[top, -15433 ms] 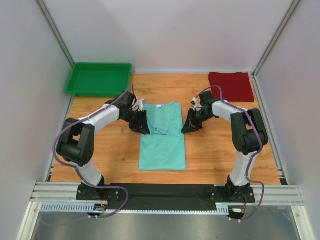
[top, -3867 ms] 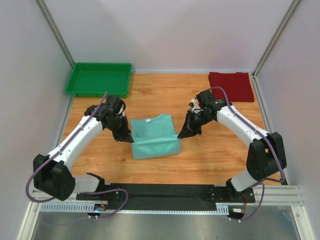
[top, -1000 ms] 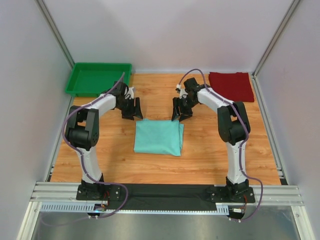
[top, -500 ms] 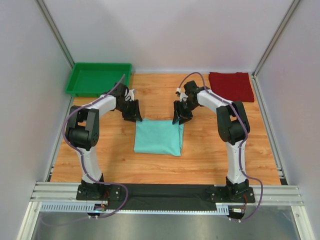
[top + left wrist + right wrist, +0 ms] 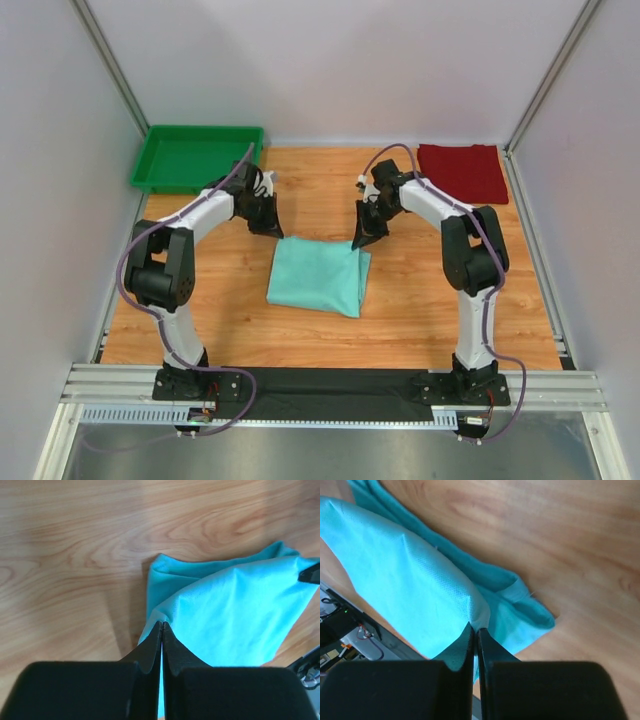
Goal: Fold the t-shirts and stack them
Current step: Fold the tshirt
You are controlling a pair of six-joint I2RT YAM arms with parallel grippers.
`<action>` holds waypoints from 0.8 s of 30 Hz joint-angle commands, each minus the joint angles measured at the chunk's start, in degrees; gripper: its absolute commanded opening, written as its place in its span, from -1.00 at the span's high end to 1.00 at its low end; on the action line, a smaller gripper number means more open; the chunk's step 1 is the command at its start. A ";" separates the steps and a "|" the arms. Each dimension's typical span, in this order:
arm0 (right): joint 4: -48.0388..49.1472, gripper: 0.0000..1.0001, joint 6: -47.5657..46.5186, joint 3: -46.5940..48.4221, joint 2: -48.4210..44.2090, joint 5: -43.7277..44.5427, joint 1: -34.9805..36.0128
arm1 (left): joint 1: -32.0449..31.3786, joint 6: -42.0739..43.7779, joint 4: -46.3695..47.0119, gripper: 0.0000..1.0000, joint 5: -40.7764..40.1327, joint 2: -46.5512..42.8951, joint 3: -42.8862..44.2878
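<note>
Mint green t-shirt [image 5: 318, 278] lies folded into a small square in the middle of the wooden desk [image 5: 430, 300]. Two arms reach out to its far edge.

The left end effector [image 5: 270, 228] is at the shirt's 11 o'clock corner. Its two black fingers [image 5: 149, 652] are pressed together and pinch the cloth there. In the left wrist view the cloth climbs up to the fingertips like a little tent, and more folded layers show under it on the wood.

The right end effector [image 5: 360, 240] is at the shirt's 1 o'clock corner. Its fingers [image 5: 490, 655] are pressed together too and pinch the cloth. In the right wrist view the top layer rises to the tips, and a lower layer lies flat on the desk beside it.

The dark red t-shirt [image 5: 462, 172] lies folded flat in the desk's 1 o'clock corner, well apart from the mint one.

A bright green plastic tray [image 5: 197, 157] sits at the desk's 11 o'clock corner, near the left arm.
</note>
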 commanded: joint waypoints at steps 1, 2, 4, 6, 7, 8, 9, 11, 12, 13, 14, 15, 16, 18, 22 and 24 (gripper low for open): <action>-4.70 0.99 2.96 -2.36 -8.23 0.44 0.47 | -1.91 -1.68 0.39 1.00 -1.64 -8.33 -0.02; -4.79 1.00 3.57 -3.42 -10.24 0.70 0.56 | -2.43 -2.38 0.65 1.00 -1.64 -9.21 -0.81; -4.01 0.99 5.06 -7.09 -12.10 0.36 0.47 | -2.79 -3.70 1.36 1.00 -1.55 -11.49 -1.43; -3.57 0.99 5.95 -9.74 -14.83 1.32 0.47 | -3.40 -3.97 1.62 1.00 -1.20 -12.55 -1.61; -3.30 0.99 6.74 -10.97 -15.70 1.93 0.47 | -3.49 -3.88 1.62 1.00 -0.85 -12.47 -1.52; -2.95 0.99 7.96 -13.42 -16.58 2.55 0.47 | -3.58 -3.88 1.71 1.00 -0.76 -12.47 -1.08; -1.82 0.99 8.93 -14.58 -18.16 3.07 0.47 | -3.75 -3.97 3.02 1.00 -0.15 -12.47 -1.17; -1.19 0.99 11.30 -17.56 -19.49 4.04 0.56 | -4.10 -3.97 4.43 1.00 1.42 -12.03 -1.26; -1.10 0.99 12.01 -18.54 -20.97 5.61 0.56 | -4.63 -3.97 4.61 1.00 1.78 -10.98 -0.73; -0.32 0.99 12.71 -20.02 -21.86 6.15 0.47 | -4.89 -3.88 4.78 1.00 1.87 -10.36 0.06; 1.25 0.99 14.37 -22.56 -22.56 7.55 0.39 | -5.33 -3.53 5.05 1.00 1.26 -9.05 0.41; 1.62 0.99 14.91 -23.55 -23.09 8.43 0.30 | -5.69 -3.44 5.75 1.00 1.35 -8.17 0.76; 1.97 0.99 15.35 -24.25 -23.53 9.14 0.21 | -6.21 -3.44 6.10 1.00 1.61 -7.29 1.72; 1.54 0.99 17.02 -26.27 -23.71 11.60 -0.14 | -7.00 -3.01 7.42 1.00 2.67 -4.22 2.96; 4.51 0.99 20.54 -32.16 -25.82 13.10 -0.41 | -10.86 -2.39 7.07 1.00 3.45 2.02 9.19; 4.00 0.99 20.72 -32.61 -25.30 15.29 -0.58 | -12.45 -2.56 7.68 1.00 2.84 4.31 10.78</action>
